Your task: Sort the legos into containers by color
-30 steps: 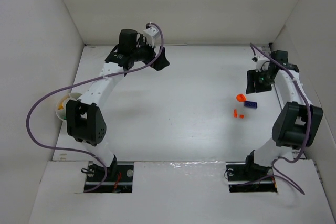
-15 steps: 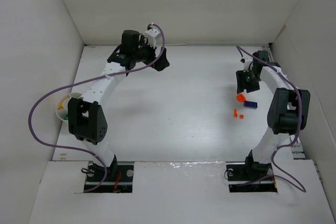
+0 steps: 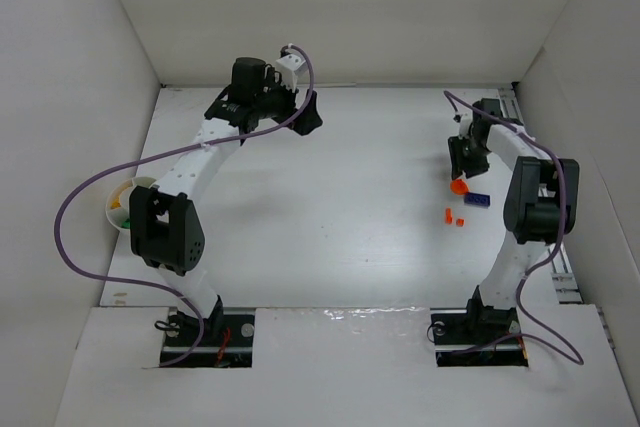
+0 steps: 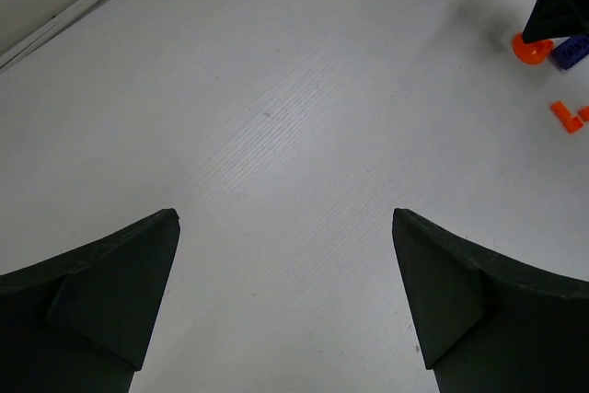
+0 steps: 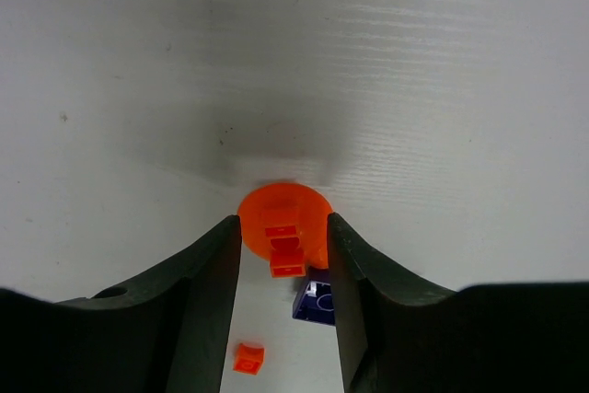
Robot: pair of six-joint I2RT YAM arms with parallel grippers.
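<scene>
The white table (image 3: 330, 207) bears a cup (image 3: 113, 209), orange bricks (image 3: 448, 213) and a blue brick (image 3: 477, 199).

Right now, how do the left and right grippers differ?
Left gripper stands wide open over white floor, nothing between its fingers; right gripper is narrower, its fingers flanking an orange disc. Left sits far from the legos; right is beside them. Both are black, two-fingered.
</scene>
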